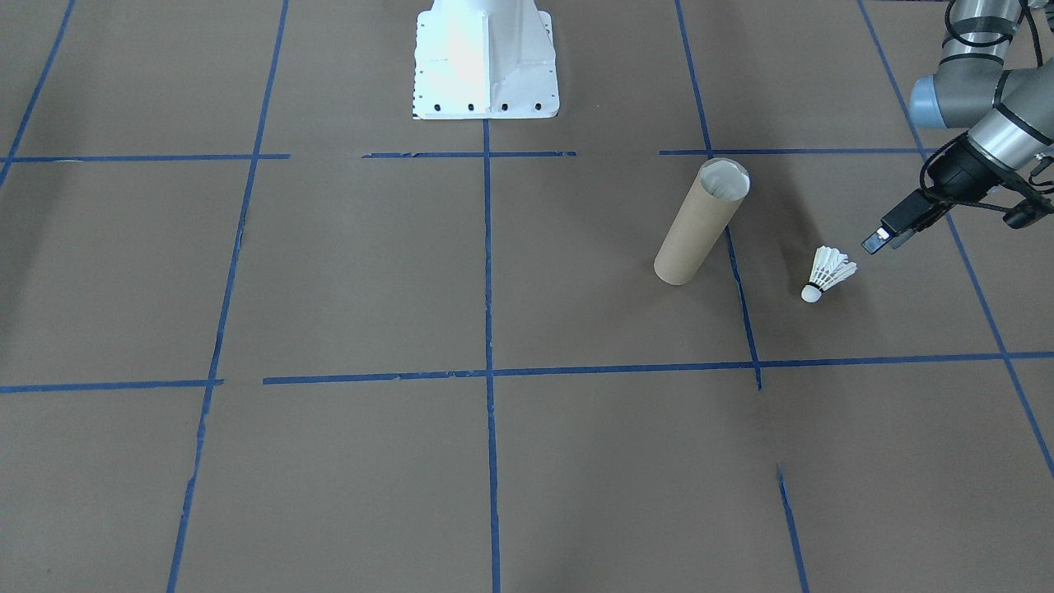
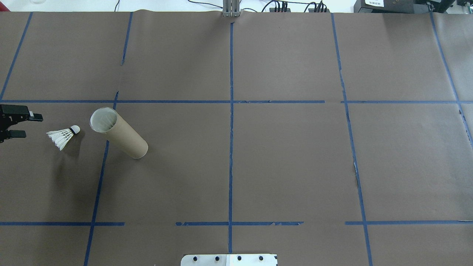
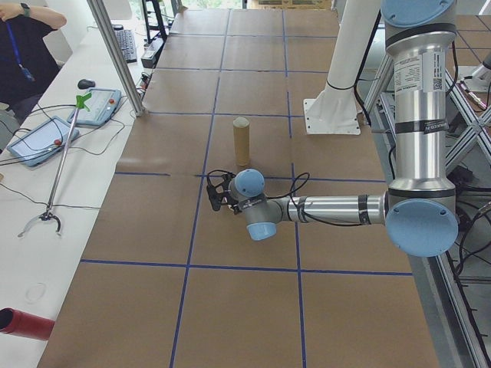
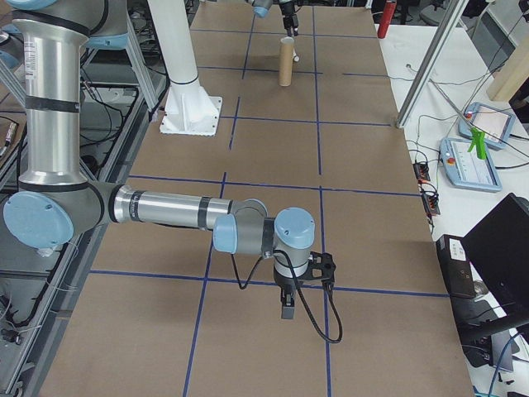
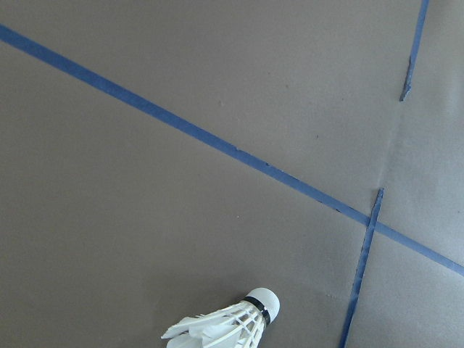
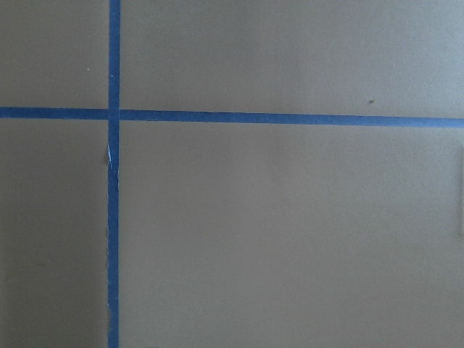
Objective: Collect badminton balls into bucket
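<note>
One shuttlecock lies beside one upright tube.

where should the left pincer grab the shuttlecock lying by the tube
Probably the cork tip, just at the black band: it is the solid part, and the feather skirt looks fragile. The shuttlecock lies on its side, cork toward the tube, so come from above with the left pincer.

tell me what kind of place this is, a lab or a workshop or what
Most likely a robotics lab. The table is papered brown and gridded with blue tape, teach pendants lie on a side bench, and a UR arm stands mounted beside it.
</note>
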